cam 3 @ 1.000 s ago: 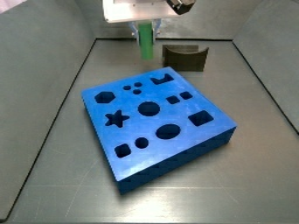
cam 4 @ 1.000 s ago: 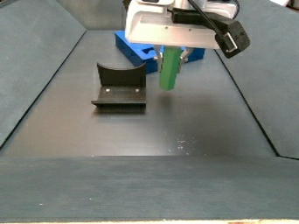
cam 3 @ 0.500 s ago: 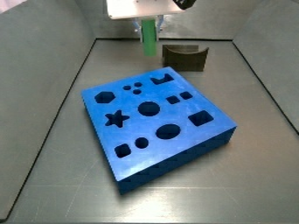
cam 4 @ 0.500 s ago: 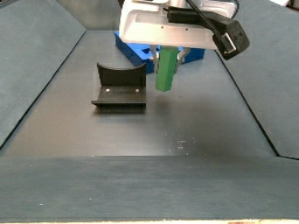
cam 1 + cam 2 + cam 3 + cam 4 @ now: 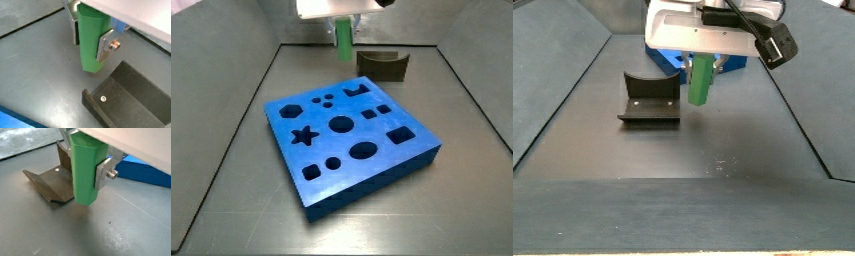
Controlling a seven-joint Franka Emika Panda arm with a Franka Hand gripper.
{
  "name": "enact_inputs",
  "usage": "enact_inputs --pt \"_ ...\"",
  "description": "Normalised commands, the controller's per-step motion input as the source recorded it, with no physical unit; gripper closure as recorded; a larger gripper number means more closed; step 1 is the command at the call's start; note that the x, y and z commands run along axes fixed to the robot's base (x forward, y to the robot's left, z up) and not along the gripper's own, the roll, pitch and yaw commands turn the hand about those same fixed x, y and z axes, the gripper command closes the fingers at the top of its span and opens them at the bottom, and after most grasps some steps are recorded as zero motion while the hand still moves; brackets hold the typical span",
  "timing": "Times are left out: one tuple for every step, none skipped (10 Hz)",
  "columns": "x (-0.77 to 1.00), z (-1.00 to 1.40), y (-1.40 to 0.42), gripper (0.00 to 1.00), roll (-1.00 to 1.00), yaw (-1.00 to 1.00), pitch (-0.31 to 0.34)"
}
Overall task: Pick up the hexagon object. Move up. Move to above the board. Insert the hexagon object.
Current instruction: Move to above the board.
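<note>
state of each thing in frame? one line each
gripper: shut on the hexagon object, above the floor behind the board
hexagon object: held upright, clear of the floor
board: flat on the floor, holes all empty
dark arch block: on the floor, untouched

Grey floor [image 5: 251, 200]: board [image 5: 352, 135], fixture [image 5: 384, 65]; end effector [image 5: 342, 22] above.

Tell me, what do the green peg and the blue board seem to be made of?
The peg, held in the pincer above the floor, looks like smooth plastic: even bright green, soft sheen, crisp edges. The board looks like matte plastic or dense foam: uniform blue, clean-cut holes, little glare. Neither can be settled by sight.
</note>
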Motion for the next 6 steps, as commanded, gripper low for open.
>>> enact_inputs --pt "0.00 1.00 0.10 1.00 -0.07 -0.05 0.100" --pt "0.00 1.00 0.10 1.00 -0.07 -0.05 0.104" --pt "-0.01 1.00 0.10 1.00 -0.07 -0.05 0.108" --pt "-0.01 1.00 0.09 1.00 -0.07 -0.05 0.110" --pt "-0.01 1.00 0.09 1.00 -0.07 -0.05 0.111" --pt "-0.01 1.00 0.08 1.00 -0.07 -0.05 0.111"
